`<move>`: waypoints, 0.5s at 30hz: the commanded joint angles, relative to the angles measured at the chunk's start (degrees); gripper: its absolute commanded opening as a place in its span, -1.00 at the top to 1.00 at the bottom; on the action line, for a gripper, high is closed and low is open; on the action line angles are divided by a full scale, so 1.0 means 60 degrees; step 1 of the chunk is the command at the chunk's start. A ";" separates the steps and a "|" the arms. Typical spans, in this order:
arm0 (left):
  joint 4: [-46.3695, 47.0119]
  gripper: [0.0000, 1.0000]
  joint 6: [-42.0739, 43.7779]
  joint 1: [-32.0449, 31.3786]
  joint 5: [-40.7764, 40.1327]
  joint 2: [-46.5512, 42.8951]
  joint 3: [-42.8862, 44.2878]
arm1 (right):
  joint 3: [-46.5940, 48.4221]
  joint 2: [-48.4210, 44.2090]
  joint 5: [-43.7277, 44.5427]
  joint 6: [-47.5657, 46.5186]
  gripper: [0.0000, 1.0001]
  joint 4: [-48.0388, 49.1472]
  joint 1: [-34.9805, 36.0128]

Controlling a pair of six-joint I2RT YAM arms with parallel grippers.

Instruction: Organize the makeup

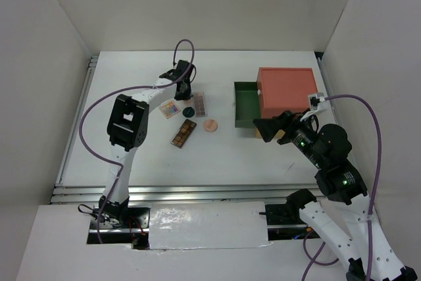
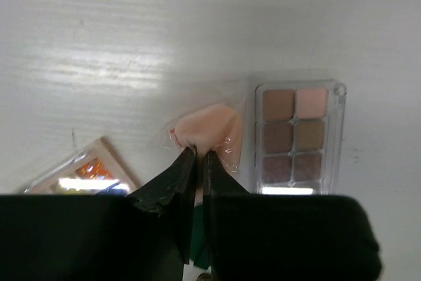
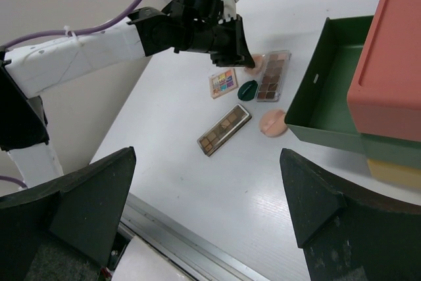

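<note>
My left gripper is shut on the near edge of a peach-pink compact in clear wrap, low over the table. Right of it lies a flat brown-toned eyeshadow palette, and at the lower left a multicolour palette. In the top view the left gripper is among the multicolour palette, a dark green compact, the brown palette, a long palette and a second peach compact. My right gripper is open and empty, high above the table's near right.
A big box with a red top stands at the right, its green drawer pulled open toward the makeup. The drawer also shows in the right wrist view. White walls enclose the table on three sides.
</note>
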 commanded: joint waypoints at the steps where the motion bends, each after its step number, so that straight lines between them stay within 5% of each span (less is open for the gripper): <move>1: -0.0218 0.65 0.0124 -0.0010 -0.0215 -0.1301 -0.0581 | -0.0014 0.0053 0.0005 -0.0086 -0.97 0.0344 0.0040; 9: 0.0587 0.54 0.0373 -0.0946 -0.0055 -0.4322 -0.1491 | 0.0015 -0.0034 0.0195 -0.0086 -0.96 0.0314 0.0054; 15: 0.1786 0.47 0.0344 -0.2426 0.1247 -0.4326 -0.1258 | 0.0089 -0.0122 0.0284 0.0134 -0.98 0.0461 0.0040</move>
